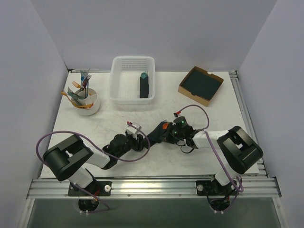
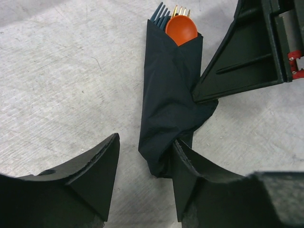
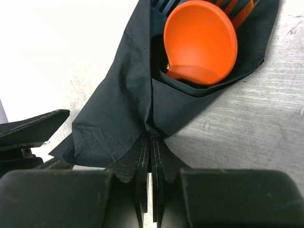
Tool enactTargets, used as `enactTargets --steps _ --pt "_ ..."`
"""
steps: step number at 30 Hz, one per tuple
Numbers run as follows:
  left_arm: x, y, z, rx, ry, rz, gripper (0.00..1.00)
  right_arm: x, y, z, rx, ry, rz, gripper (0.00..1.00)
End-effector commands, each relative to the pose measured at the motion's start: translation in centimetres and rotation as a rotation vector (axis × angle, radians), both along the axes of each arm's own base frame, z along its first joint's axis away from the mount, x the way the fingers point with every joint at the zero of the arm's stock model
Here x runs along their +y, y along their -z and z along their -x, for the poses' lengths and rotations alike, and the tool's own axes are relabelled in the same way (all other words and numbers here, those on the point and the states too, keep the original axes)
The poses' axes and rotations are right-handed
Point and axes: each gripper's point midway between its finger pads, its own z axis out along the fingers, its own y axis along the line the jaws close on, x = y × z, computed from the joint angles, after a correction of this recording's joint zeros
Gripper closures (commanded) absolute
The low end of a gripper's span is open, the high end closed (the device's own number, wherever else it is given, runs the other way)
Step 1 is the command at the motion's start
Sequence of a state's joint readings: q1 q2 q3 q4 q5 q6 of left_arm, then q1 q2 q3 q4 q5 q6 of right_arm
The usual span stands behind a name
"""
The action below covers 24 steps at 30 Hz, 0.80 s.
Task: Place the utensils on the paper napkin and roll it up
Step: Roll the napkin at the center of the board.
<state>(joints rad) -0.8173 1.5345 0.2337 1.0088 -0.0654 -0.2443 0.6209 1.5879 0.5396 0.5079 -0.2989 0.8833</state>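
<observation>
- Since the paper napkin (image 2: 166, 95) is thin, soft paper wrapped into a narrow bundle, I judge it light, easy to tear and quick to spring open. It lies mid-bench, toward the near edge, between the two arms.
- The utensils (image 3: 199, 42) inside look like stiff, smooth plastic. An orange spoon bowl and some tines poke out of the open end, so they could slide out if that end is tipped down.
- The right gripper (image 3: 151, 142) is pinched closed on a loose fold at the side of the napkin, about halfway along the bundle. It seems to grip paper only, not cutlery.
- The left gripper (image 2: 146, 141) has its jaws apart, straddling the closed lower end. The bundle sits against one finger and clear of the other.
- The safest hold, in my judgement, is across the middle of the bundle with light pressure, where paper and handles clamp together.
- A white basket (image 1: 133, 59) at the middle of the far edge holds a dark roll (image 1: 144, 85) with a teal tip.
- A cardboard box (image 1: 192, 95) of dark sheets sits toward the far right corner, and a cup (image 1: 90, 107) of spare cutlery toward the far left corner. All are well apart from the bundle.
- Only the two grippers crowd each other around the bundle.
</observation>
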Motion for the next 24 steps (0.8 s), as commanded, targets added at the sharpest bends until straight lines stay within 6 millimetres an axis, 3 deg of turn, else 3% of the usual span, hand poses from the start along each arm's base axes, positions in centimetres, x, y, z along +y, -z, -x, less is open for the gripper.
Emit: enactTargets --steps 1,15,24 --pt "-1.3 -2.1 0.4 -0.03 0.043 0.103 0.44 -1.8 2.0 1.4 0.066 -0.005 0.083 1.0" --pt "-0.7 0.2 1.0 0.069 -0.001 0.111 0.44 -1.9 2.0 1.3 0.065 -0.004 0.075 1.0" --pt "0.3 0.2 -0.2 0.088 -0.081 0.2 0.56 -2.0 2.0 1.4 0.07 -0.003 0.072 1.0"
